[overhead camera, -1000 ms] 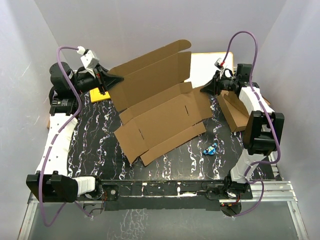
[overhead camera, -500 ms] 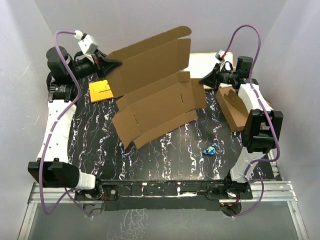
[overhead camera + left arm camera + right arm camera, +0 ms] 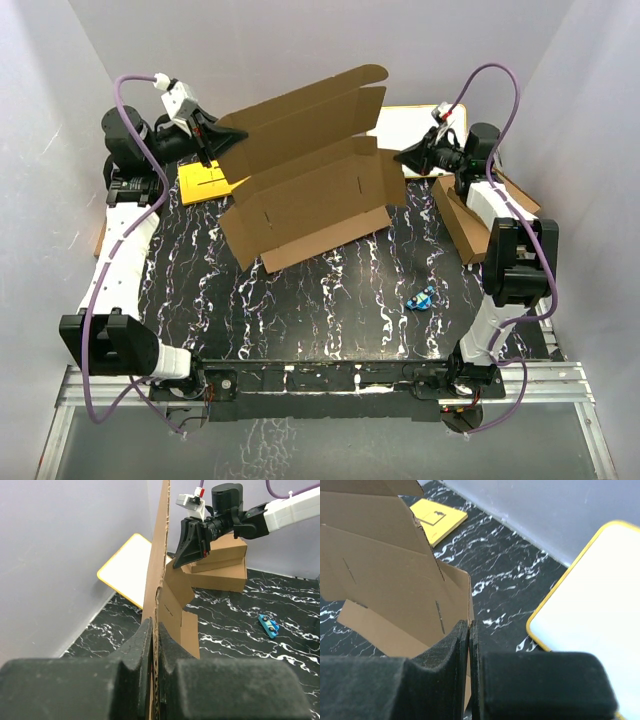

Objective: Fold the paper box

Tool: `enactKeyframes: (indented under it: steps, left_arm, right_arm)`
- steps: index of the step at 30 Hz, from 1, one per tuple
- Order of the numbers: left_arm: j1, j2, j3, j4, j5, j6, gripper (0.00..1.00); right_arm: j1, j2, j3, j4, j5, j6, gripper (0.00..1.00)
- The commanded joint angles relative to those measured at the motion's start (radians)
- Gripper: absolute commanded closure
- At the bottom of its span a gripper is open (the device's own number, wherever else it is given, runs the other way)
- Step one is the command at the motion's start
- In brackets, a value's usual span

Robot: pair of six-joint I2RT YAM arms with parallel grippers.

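The left jaws are clamped on the left edge of the paper box (image 3: 310, 185) and the right jaws are pinched shut on its right end flap. The box is held half-raised between them over the counter (image 3: 330, 300). The walls are going up, and next, I judge, the end flaps need tucking inward. The yellow card (image 3: 200, 180), smaller brown box (image 3: 470, 215) and blue object (image 3: 424, 297) lie aside and block nothing.

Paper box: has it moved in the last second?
Yes. The box has drawn back and tilted up; its near edge is now farther from the blue toy, which stayed put.
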Motion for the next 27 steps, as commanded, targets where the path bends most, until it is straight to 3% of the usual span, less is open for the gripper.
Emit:
enactKeyframes:
  steps: [1, 9, 13, 20, 24, 27]
  left_arm:
    - [0.007, -0.074, -0.041, 0.037, 0.042, -0.001, 1.00]
    - [0.007, -0.094, -0.071, 0.011, 0.041, 0.021, 1.00]
    - [0.007, -0.122, -0.109, -0.013, 0.038, 0.041, 1.00]
    - [0.006, -0.155, -0.176, -0.005, 0.019, 0.046, 1.00]
    - [0.006, -0.169, -0.194, 0.009, 0.011, 0.036, 1.00]
    - [0.007, -0.185, -0.209, 0.017, 0.010, 0.029, 1.00]
  right_arm:
    - [0.010, -0.049, -0.065, 0.158, 0.023, 0.015, 0.92]
    - [0.000, -0.081, -0.160, 0.150, 0.000, -0.015, 0.92]
    - [-0.024, -0.117, -0.151, -0.012, -0.035, -0.091, 0.90]
    - [-0.029, -0.201, -0.091, -0.355, -0.099, -0.358, 0.52]
    - [-0.026, -0.234, -0.013, -0.529, -0.158, -0.475, 0.22]
    - [-0.002, -0.241, 0.003, -0.551, -0.218, -0.474, 0.12]
